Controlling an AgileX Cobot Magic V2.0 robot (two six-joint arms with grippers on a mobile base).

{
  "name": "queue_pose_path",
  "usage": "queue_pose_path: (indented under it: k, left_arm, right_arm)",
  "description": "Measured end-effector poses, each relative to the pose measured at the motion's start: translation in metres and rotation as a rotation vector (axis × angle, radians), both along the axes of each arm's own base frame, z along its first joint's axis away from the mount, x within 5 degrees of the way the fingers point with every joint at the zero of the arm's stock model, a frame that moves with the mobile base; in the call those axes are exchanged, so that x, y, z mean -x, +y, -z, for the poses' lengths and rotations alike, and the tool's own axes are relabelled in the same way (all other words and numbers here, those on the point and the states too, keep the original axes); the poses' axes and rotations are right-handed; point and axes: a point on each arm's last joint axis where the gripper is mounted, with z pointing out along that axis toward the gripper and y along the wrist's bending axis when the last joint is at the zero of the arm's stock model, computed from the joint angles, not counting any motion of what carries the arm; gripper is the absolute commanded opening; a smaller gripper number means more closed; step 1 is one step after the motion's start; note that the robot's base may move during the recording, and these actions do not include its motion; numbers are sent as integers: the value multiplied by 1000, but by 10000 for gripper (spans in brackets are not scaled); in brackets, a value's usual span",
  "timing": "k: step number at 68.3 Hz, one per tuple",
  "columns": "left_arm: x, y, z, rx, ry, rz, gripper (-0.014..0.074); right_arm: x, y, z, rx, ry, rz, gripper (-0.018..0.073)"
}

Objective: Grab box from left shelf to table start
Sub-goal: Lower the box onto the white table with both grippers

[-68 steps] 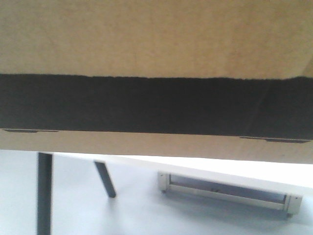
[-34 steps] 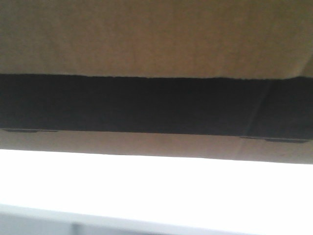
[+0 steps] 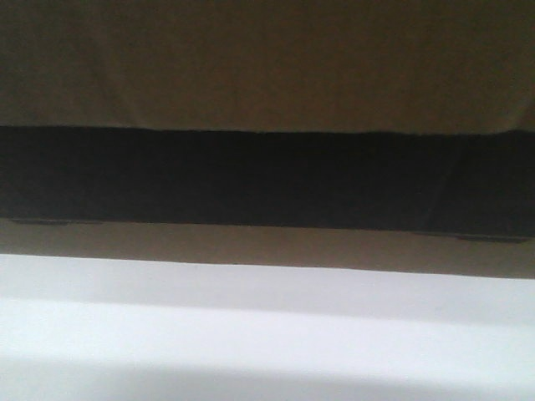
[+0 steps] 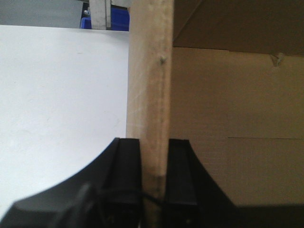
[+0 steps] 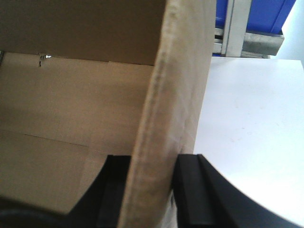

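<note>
**Change noted:** In the front view, the floor and dark legs that showed below the box [image 3: 267, 67] are gone. The white bench [image 3: 267, 334] now fills the whole strip beneath the box's lower edge, and the cardboard reads darker.

**Box:** It is carried between both arms, close against the front camera and over the bench. Whether its base touches the bench cannot be told.

**Left hand** [image 4: 153, 159]: It is closed on the box's left side wall, with one finger [image 4: 126, 171] outside and the other inside, the cardboard pinched between them.

**Right hand** [image 5: 152, 178]: It holds the opposite wall in the same way, with its outer finger [image 5: 190, 183] on the bench side.

**Judgement:** Pinching the two opposite walls suits an open-topped carton too wide for a single grasp. It also keeps the load level.

**Surroundings:** Behind the box are a grey shelf upright [image 5: 235, 28] and a blue bin [image 5: 256, 14], so the box is already clear of the racking.

**Risk:** The right wall bows slightly in the grip, so the box wants lowering evenly before either hand releases.
</note>
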Motion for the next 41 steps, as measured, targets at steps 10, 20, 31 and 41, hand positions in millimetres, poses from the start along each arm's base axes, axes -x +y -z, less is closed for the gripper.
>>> queue_pose_path:
  k: [10,20,31,41]
  left_arm:
    - [-7,-4,2,-10,17,1,-92]
    - [-20,-11,5,-22,38,5,-92]
    - [-37,-21,12,-44,84,9,-92]
    - [-57,-33,22,-68,136,13,-92]
  right_arm:
    - [0,-1,0,7,0,4,58]
    - [0,-2,1,16,4,14,58]
    - [0,-3,2,32,19,27,58]
    - [-1,-5,4,49,37,41,58]
